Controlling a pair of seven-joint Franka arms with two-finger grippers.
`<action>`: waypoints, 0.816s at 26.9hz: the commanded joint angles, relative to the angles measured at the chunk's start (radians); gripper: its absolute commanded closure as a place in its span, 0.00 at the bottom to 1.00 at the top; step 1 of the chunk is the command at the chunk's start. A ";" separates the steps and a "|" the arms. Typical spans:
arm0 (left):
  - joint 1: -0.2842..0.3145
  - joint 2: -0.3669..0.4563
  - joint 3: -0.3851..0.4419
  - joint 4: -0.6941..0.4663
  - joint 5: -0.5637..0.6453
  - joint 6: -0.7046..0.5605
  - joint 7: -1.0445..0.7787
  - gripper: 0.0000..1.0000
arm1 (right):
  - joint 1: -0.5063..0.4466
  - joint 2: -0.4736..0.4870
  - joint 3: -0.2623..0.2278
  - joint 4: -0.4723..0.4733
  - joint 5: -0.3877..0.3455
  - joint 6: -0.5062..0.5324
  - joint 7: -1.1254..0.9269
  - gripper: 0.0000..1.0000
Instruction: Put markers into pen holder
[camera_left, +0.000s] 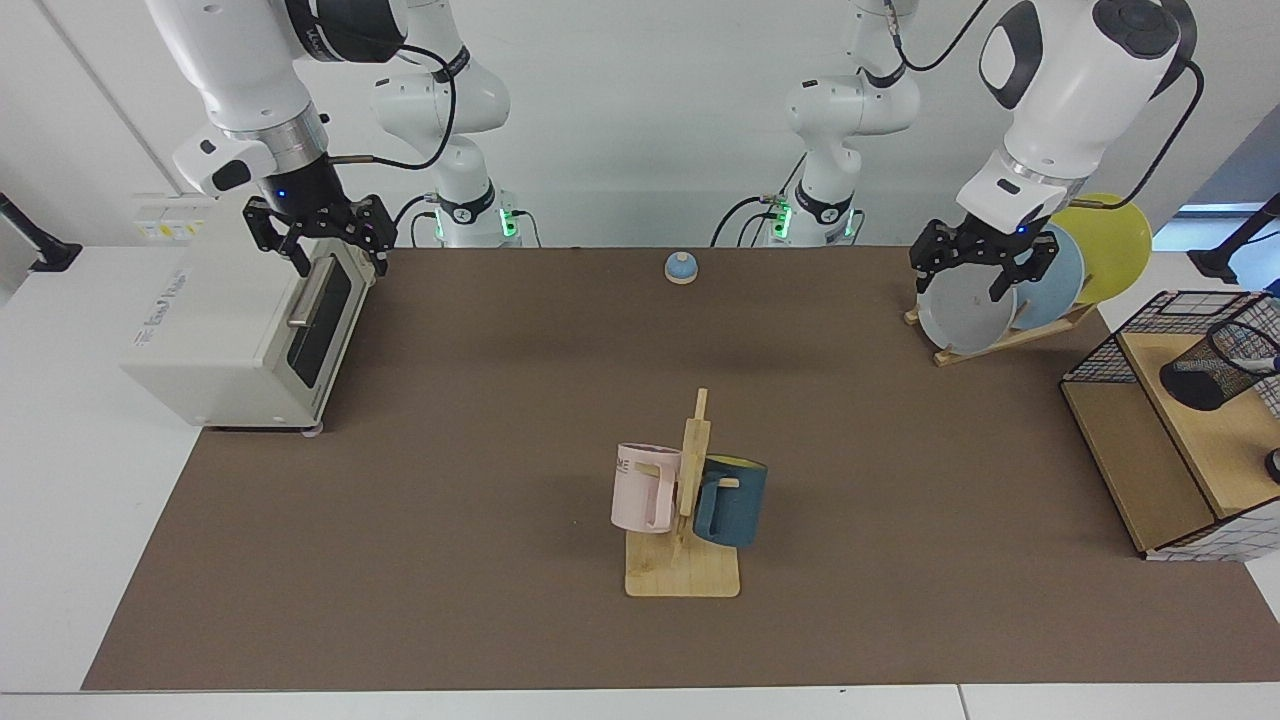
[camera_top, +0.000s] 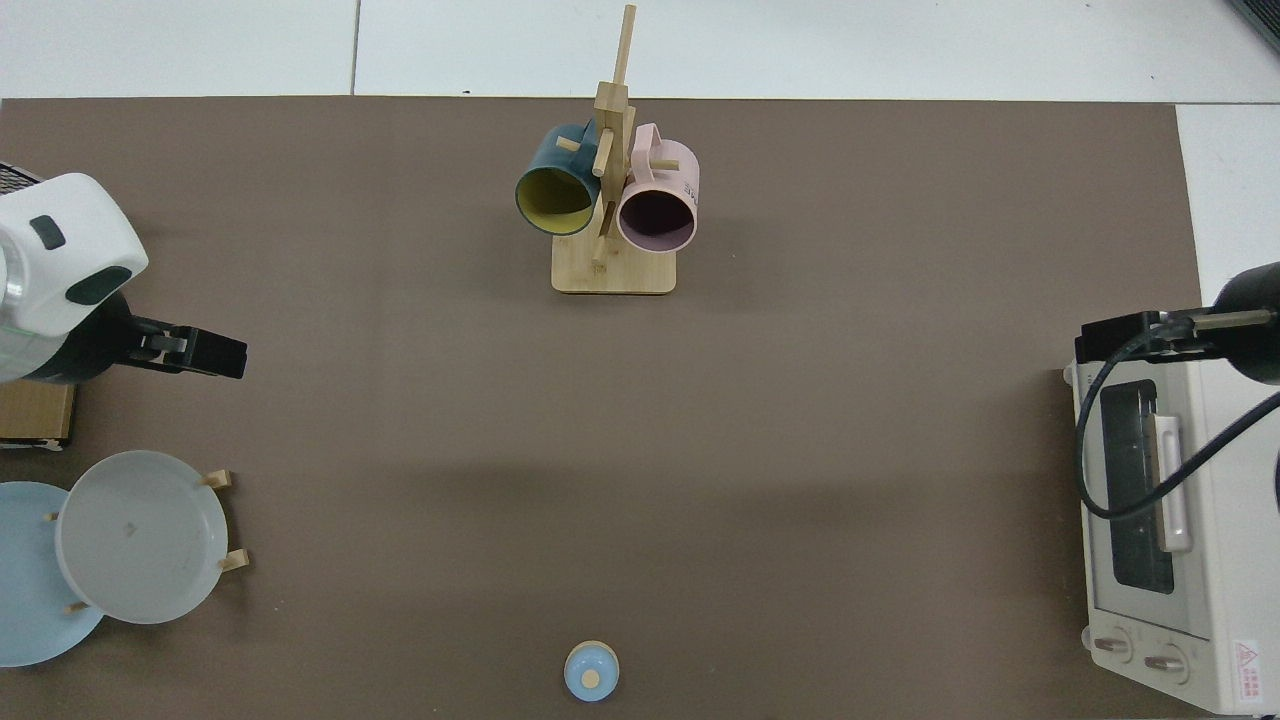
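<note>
The pen holder (camera_left: 1208, 372), a black mesh cup, lies tilted on the upper wooden shelf of a wire basket at the far right of the facing view. A bit of white and blue, which looks like the marker (camera_left: 1256, 362), shows at its upper end. My left gripper (camera_left: 965, 275) hangs open and empty over the plate rack, well left of the holder. Seen from above, the left gripper (camera_top: 215, 355) sticks out at the left edge. Open and empty too, my right gripper (camera_left: 340, 265) waits above the toaster oven; the top view has the right gripper (camera_top: 1120, 335) at the right edge.
A wooden rack holds grey (camera_left: 962, 310), blue and yellow plates under the left gripper. The wire basket (camera_left: 1100, 360) has wooden shelves. A mug tree (camera_left: 685, 505) with a pink and a dark blue mug stands mid-table, a small blue bell (camera_left: 680, 267) at the back, the toaster oven (camera_left: 235, 335) at left.
</note>
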 joint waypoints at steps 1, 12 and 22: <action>0.017 0.025 -0.010 0.032 -0.012 -0.014 -0.002 0.00 | -0.019 -0.016 0.010 -0.016 0.005 0.001 -0.033 0.00; -0.001 0.004 -0.005 -0.011 0.010 0.034 0.082 0.00 | -0.019 -0.016 0.012 -0.016 0.005 0.001 -0.033 0.00; -0.001 0.001 -0.001 -0.014 0.010 0.028 0.072 0.00 | -0.019 -0.016 0.011 -0.016 0.005 0.001 -0.033 0.00</action>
